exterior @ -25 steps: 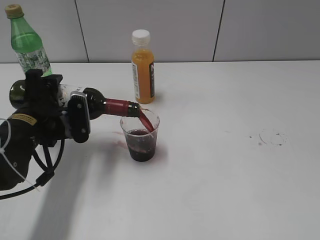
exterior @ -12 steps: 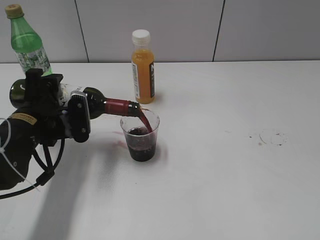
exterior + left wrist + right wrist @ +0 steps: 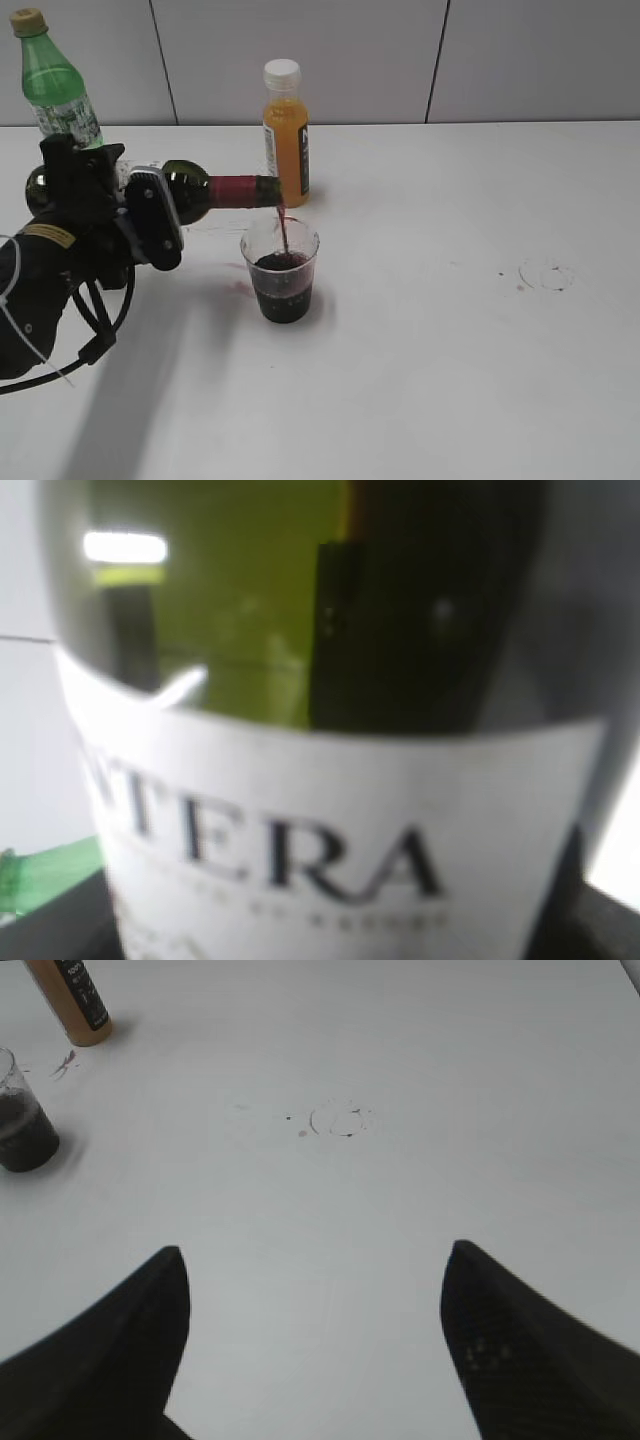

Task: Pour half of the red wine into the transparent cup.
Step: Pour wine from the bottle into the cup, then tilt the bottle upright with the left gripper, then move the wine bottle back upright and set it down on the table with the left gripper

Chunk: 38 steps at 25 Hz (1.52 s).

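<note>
My left gripper [image 3: 130,215] is shut on the dark-green wine bottle [image 3: 195,190], held about level with its red-foiled neck pointing right. A thin stream of red wine [image 3: 282,228] falls from the mouth into the transparent cup [image 3: 281,270], which stands on the table roughly half full. The bottle's white label [image 3: 330,850] fills much of the lower half of the left wrist view. My right gripper [image 3: 315,1270] is open and empty above bare table; the cup [image 3: 22,1120] shows at its far left.
An orange juice bottle [image 3: 285,135] with a white cap stands just behind the cup. A light green soda bottle [image 3: 57,85] stands at the back left. Small wine spots [image 3: 240,285] lie left of the cup, and a faint ring stain [image 3: 545,273] marks the table's right.
The wine bottle has lifted and levelled out, its mouth rising above the cup rim. The stream has thinned. The wine in the cup stands a little higher.
</note>
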Available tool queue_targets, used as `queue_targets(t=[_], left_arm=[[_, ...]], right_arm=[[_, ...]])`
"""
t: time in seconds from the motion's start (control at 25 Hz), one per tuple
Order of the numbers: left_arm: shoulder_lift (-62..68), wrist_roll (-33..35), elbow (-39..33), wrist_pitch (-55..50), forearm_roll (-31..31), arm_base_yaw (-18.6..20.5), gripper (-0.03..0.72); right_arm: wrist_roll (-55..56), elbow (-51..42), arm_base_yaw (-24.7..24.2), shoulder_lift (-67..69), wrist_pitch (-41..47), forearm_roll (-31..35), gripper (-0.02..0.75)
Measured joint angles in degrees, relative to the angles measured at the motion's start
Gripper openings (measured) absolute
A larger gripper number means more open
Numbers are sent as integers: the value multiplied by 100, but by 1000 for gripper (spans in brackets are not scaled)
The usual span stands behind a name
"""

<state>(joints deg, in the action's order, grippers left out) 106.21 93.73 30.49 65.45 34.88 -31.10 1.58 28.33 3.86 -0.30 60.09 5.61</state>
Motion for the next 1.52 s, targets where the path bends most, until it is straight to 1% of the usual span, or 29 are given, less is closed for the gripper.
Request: queue_targets(t=[0.16,0.36,0.48,0.56,0.6,0.68,0.8,0.96,1.08,1.2,1.36,1.52], left_arm=[[0,-1089,0,0,-215,0,545],[0,-2872,0,0,-574,0,545],[0,-3764,0,-5,-612,-6,545],[-6,-4462,0,-5,-634,-6,545],[-14,-4918,0,-5,-661,12,545],[-56,-5885,0,-16,-823,109,545],[-114,-7020,24,-4,-1336,429,545],[-117,-8175,146,-4,-2211,1007,545],[-117,-8803,323,-33,-2879,1466,545],[-83,-9172,685,-259,-3691,1811,545],[263,-9634,1227,-363,-4475,1963,545],[773,-9972,1706,-420,-4949,1962,545]], right_arm=[[0,0,0,0,0,0,590],[0,0,0,0,0,0,590],[9,0,0,0,0,0,590],[9,0,0,0,0,0,590],[9,0,0,0,0,0,590],[4,0,0,0,0,0,590],[4,0,0,0,0,0,590],[4,0,0,0,0,0,590],[-2,0,0,0,0,0,590],[-2,0,0,0,0,0,590],[-2,0,0,0,0,0,590],[-2,0,0,0,0,0,590]])
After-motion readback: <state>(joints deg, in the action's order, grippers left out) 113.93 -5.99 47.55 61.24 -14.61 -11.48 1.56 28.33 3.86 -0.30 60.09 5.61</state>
